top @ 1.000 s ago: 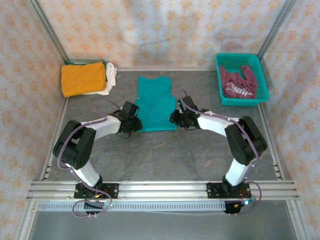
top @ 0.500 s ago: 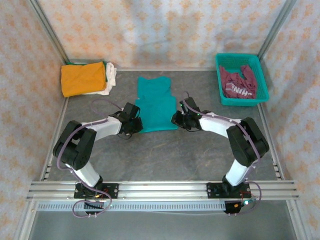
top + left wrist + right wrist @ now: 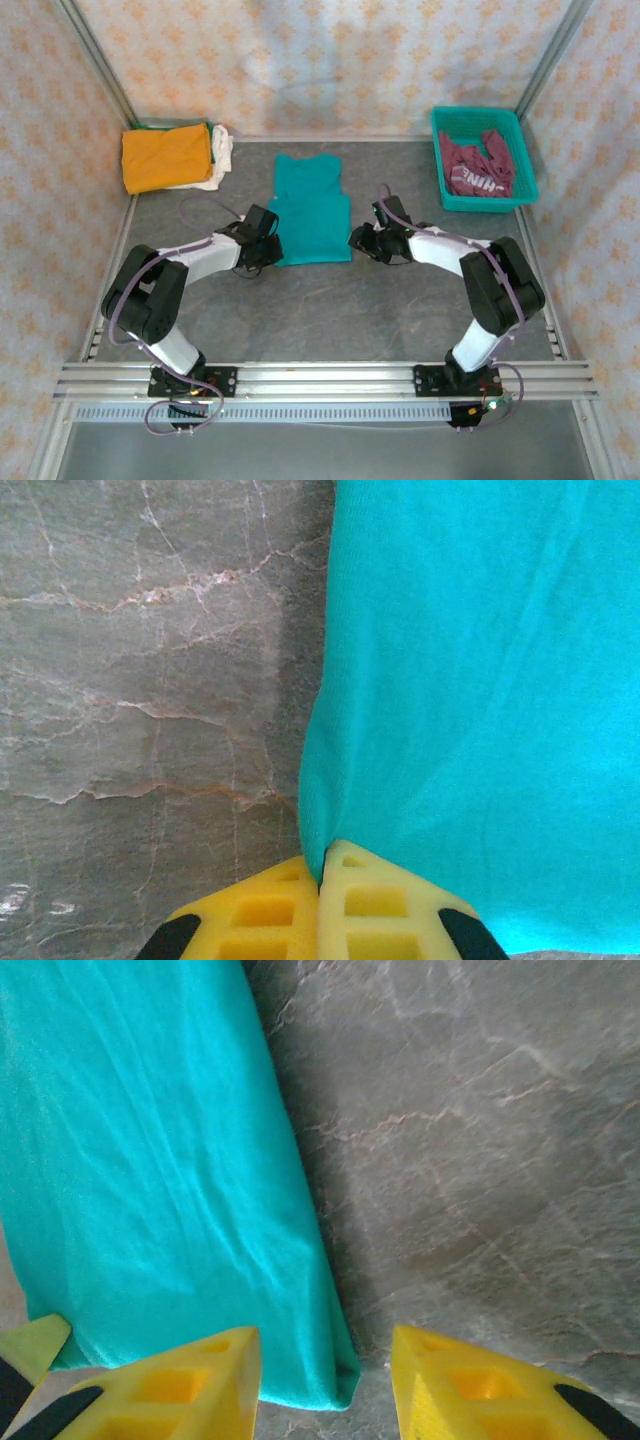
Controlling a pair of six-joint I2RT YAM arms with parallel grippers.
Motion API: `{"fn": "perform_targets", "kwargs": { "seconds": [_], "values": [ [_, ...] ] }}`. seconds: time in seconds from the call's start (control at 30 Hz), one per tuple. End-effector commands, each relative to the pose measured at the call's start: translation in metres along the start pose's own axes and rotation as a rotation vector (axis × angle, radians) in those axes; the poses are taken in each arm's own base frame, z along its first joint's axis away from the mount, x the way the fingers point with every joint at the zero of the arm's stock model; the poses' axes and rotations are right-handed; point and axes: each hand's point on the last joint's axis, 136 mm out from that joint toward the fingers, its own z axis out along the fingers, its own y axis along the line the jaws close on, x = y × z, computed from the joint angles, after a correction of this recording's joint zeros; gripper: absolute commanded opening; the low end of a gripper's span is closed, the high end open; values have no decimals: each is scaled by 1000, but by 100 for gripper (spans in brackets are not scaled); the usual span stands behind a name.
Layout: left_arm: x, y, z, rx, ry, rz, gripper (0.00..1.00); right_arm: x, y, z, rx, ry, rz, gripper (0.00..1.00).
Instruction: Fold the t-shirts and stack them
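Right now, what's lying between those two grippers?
The teal t-shirt: seen from above, its near hem spans from the left gripper to the right gripper.

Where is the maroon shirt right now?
In the top view, the maroon shirt lies crumpled inside the basket at the far right, well to the right of the teal shirt spread at centre.

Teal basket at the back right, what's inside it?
A crumpled maroon t-shirt with white lettering lies inside the basket. It covers most of the basket's floor, so anything beneath it is hidden.
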Motion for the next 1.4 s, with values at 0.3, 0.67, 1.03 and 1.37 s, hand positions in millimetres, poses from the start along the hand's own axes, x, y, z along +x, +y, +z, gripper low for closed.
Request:
{"fn": "perform_targets", "kwargs": {
  "seconds": [0.3,0.67,1.03,1.37],
  "values": [
    [2,12,-4,-53,-4,23,0,34,-1,14,-15,92,-51,40],
    [3,16,-6,-61,-12,20,0,31,10,25,-34,88,-57,37],
    [-2,11,-15,-40,-34,30,0,21,24,28,-56,70,-55,10],
    [19,17,-27,-10,15,84,0,43,7,9,-48,95,-97,0]
  ]
}}
